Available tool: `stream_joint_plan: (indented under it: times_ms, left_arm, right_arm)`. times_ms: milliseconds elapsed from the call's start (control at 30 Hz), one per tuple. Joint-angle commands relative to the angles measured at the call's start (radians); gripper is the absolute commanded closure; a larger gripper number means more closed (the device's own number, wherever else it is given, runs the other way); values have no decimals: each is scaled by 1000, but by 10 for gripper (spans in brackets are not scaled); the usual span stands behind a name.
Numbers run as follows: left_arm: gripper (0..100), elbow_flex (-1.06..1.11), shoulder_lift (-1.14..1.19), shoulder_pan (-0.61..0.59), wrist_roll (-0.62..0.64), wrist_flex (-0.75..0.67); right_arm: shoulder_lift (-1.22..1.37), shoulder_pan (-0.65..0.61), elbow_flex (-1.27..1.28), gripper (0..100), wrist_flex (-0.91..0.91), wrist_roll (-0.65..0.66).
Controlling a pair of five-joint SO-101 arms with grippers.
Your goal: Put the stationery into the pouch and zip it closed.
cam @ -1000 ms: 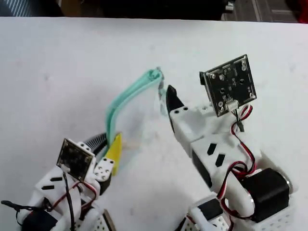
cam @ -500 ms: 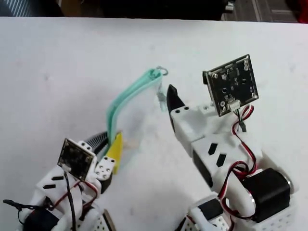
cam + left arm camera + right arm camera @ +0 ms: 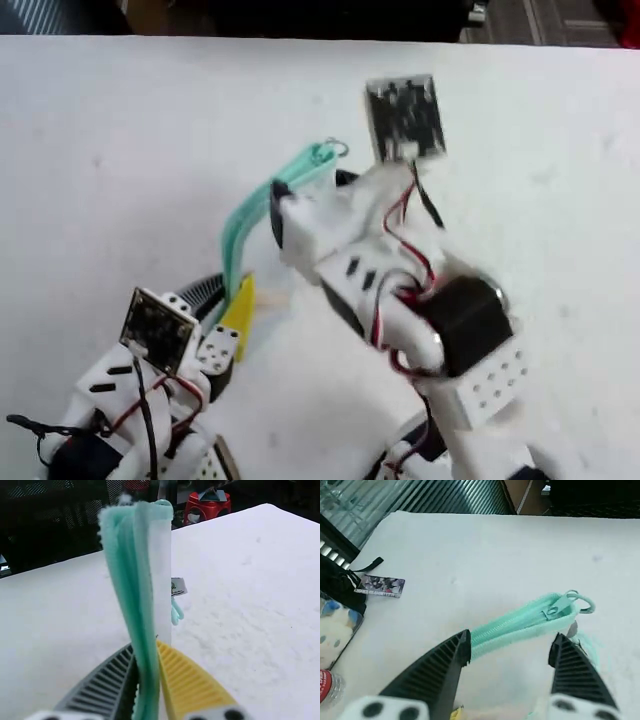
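A clear pouch with a mint-green zipper edge (image 3: 252,205) stands on the white table, held upright. My left gripper (image 3: 148,677) is shut on the near end of the pouch (image 3: 142,600), grey finger on one side and yellow finger (image 3: 238,305) on the other. My right gripper (image 3: 510,647) is open and hovers near the pouch's far end, its black fingers (image 3: 447,657) spread either side of the zipper band (image 3: 520,622). The zipper pull with its ring (image 3: 570,602) sits at the far end of the pouch (image 3: 328,152). No stationery shows outside the pouch.
The white table (image 3: 110,130) stretches around the pouch. In the right wrist view, a black strap with a printed tag (image 3: 380,585) and a bottle (image 3: 327,687) lie on the table's left side. A red stool (image 3: 206,507) stands beyond the far edge.
My right arm has swung left from beside the pouch's far end to over it, wrist turned. The pouch has kept about the same shape. My left gripper keeps its hold.
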Motion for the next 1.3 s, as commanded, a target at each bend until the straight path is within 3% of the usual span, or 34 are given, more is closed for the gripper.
stream_joint_plan:
  times_ms: [0,200,333,600,933,1000,1167,1267]
  left_arm:
    - [978,0,1,1,9,-15]
    - [978,0,1,1,9,-14]
    - [978,0,1,1,9,-14]
    - [978,2,1,1,9,-14]
    - [978,2,1,1,9,-12]
    - [978,2,1,1,9,-12]
    - [978,2,1,1,9,-12]
    - [978,2,1,2,9,-12]
  right_arm:
    - [62,8,-187,762,56,-49]
    - [120,7,-388,762,120,-81]
    - [130,5,-390,764,124,-81]
    - [163,-136,-376,762,163,-123]
    - [255,-122,-377,761,288,-123]
    - [259,-114,-379,731,291,-123]
    - [292,-131,-381,516,288,-130]
    - [340,-143,-382,516,266,-130]
